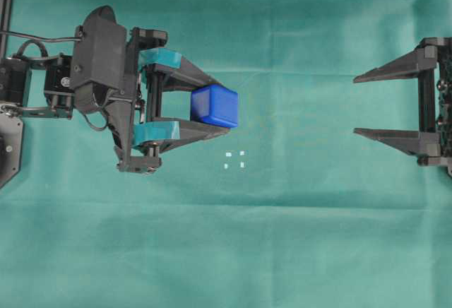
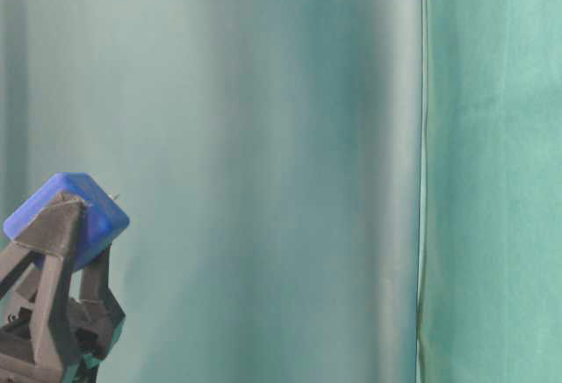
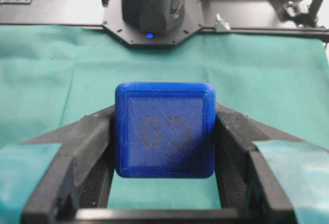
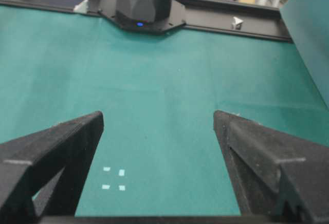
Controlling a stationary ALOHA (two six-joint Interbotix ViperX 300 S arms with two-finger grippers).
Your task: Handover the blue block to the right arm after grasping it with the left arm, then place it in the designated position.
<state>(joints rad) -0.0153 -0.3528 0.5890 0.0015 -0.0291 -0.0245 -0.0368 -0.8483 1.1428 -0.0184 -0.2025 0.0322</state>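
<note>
The left arm [image 1: 99, 61] has its teal-taped jaws clamped on the blue block [image 1: 215, 106], which sits between the fingertips of the left gripper [image 1: 222, 107] and is lifted clear of the green-covered counter [image 1: 226, 237]; the left wrist view shows a faint dark 8-like mark on the block's face. The designated position [image 1: 235, 160], four tiny white marks, lies on the cloth just beside the held block. Well apart from them, the right gripper [image 1: 356, 105] rests with its all-black jaws spread wide and nothing between them.
</note>
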